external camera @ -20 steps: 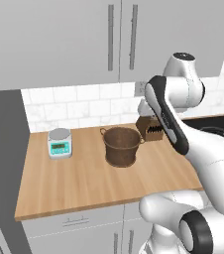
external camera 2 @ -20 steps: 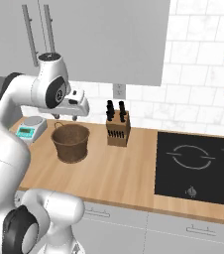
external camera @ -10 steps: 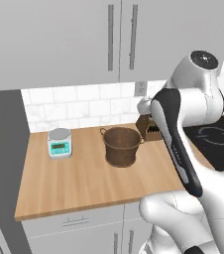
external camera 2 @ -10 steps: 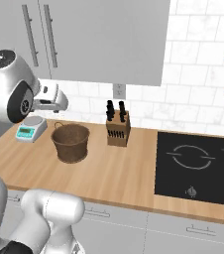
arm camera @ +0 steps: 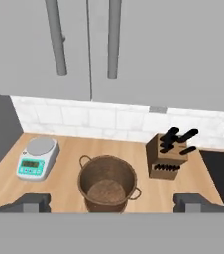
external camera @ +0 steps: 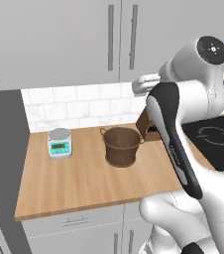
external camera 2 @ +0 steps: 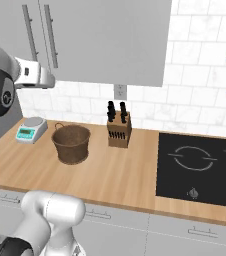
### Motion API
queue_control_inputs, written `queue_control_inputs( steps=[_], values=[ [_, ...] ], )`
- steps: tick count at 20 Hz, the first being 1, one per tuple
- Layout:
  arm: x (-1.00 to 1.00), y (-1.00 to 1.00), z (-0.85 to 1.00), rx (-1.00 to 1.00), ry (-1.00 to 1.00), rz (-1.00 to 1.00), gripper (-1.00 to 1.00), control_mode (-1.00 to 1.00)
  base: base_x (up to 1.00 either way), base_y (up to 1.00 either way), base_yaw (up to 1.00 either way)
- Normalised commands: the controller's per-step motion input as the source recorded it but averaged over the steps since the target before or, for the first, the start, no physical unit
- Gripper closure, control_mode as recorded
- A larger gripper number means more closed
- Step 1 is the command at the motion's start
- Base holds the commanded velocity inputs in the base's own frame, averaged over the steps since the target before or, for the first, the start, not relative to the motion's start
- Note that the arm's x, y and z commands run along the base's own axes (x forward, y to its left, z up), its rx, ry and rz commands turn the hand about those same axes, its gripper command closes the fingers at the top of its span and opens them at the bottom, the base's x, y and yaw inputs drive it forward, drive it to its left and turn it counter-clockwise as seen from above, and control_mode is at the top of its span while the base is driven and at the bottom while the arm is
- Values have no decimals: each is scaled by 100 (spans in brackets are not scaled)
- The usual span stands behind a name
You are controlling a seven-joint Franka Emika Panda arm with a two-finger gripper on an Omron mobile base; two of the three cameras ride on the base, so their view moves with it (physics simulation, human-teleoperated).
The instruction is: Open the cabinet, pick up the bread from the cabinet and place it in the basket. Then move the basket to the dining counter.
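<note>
- The cabinet (external camera: 84,39) is a large, flat, light grey wall cupboard with both doors shut; two long silver bar handles (arm camera: 113,37) hang side by side at the door seam. No writing shows on it.
- The wooden worktop (external camera: 74,183) under it is pale and smooth, backed by white tiles; the right base view also takes in a black hob (external camera 2: 200,167) set into it and wooden spoons on the wall.
- The basket (external camera: 122,146) is dark brown, woven and bucket-shaped, with two small loop handles. It stands upright between the scale and the knife block; the hand view looks into it and finds only its woven bottom.
- The knife block (external camera 2: 119,131) is angular brown wood with black handles sticking up.
- The kitchen scale (arm camera: 37,158) is white with a round silver plate and a teal display; its digits are too small to read.
- The gripper (arm camera: 112,202) hangs above the basket, fingertips (arm camera: 33,202) spread wide with nothing between them.
</note>
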Motion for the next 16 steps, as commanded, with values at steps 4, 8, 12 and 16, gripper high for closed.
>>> queue_control_inputs(
  steps=[4,8,12,16],
  values=[
    [39,1,47,5,-1,0,-100,-100,0,0,0],
    [55,0,11,5,-2,2,-100,-100,0,0,0],
    [55,0,1,0,-2,1,-100,-100,0,0,0],
    [56,2,7,-1,0,-5,-100,-100,0,0,0]
  ],
)
